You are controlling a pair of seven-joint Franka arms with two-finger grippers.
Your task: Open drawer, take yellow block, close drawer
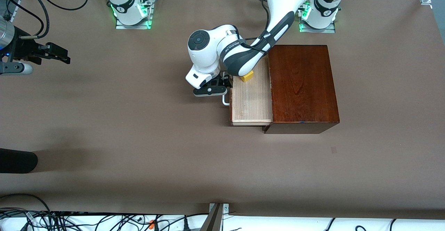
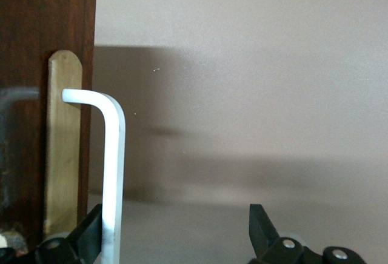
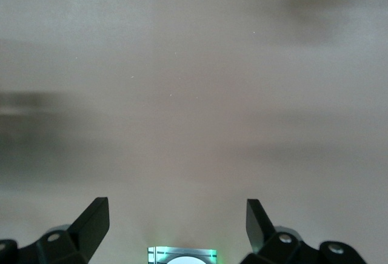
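Left gripper [image 2: 176, 240] fingers spread, handle [image 2: 113, 173] against one; right gripper [image 3: 177, 224] fingers spread.

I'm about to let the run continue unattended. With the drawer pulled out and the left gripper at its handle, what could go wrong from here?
The left gripper is open with the white handle against one finger; withdrawing could snag it and shift the drawer. The left arm hangs over the yellow block, so the left gripper may collide with the block when reaching in.
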